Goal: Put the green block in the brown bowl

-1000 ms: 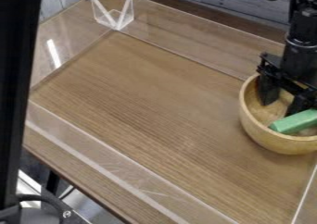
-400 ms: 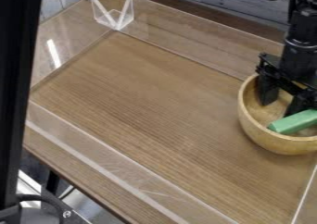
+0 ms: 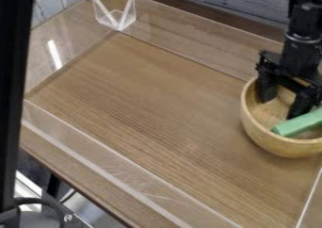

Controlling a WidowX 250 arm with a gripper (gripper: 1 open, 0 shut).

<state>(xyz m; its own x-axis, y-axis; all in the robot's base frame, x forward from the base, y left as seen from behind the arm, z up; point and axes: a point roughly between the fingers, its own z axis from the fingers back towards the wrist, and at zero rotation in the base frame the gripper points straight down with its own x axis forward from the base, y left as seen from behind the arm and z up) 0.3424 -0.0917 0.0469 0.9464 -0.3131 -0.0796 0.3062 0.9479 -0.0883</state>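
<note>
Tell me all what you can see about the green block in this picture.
The green block is a small, flat, elongated bar, plain bright green with a matte look. It lies inside the brown bowl, on its right side, tilted with one end leaning up toward the rim. Part of it is cut off at the picture's right edge. The gripper stands open just above the bowl; its dark fingers are beside the block and do not hold it.

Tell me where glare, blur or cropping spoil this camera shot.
Camera view: bright glare whitens the clear wall at upper left; a dark, out-of-focus bar blocks the left edge; the whole frame is soft and low in detail; the brown bowl and green block are cut off by the right edge; the gripper reads as a dark shape, fingers open.
</note>
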